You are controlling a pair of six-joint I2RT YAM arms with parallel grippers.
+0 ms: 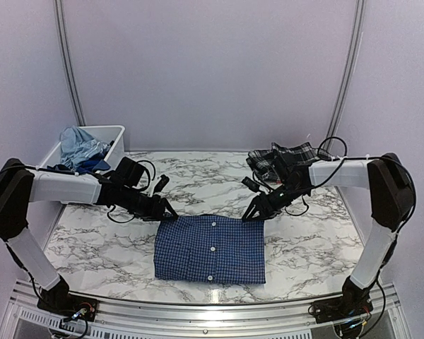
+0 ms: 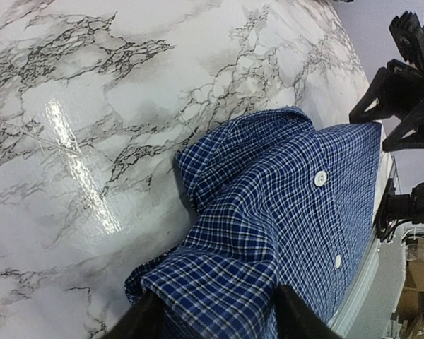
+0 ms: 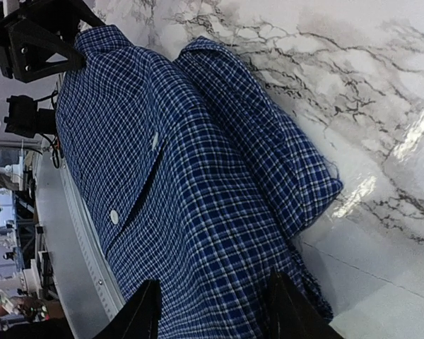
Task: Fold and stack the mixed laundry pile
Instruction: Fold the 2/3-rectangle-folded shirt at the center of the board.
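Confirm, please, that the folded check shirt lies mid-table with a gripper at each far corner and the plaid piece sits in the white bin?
Not quite: the top view shows the plaid piece on the table at far right, not in the bin. The shirt does lie mid-table, the left gripper and right gripper at its far corners.

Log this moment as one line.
shirt folded, flat | left gripper open, far-left corner | right gripper open, far-right corner | bin holds clothes
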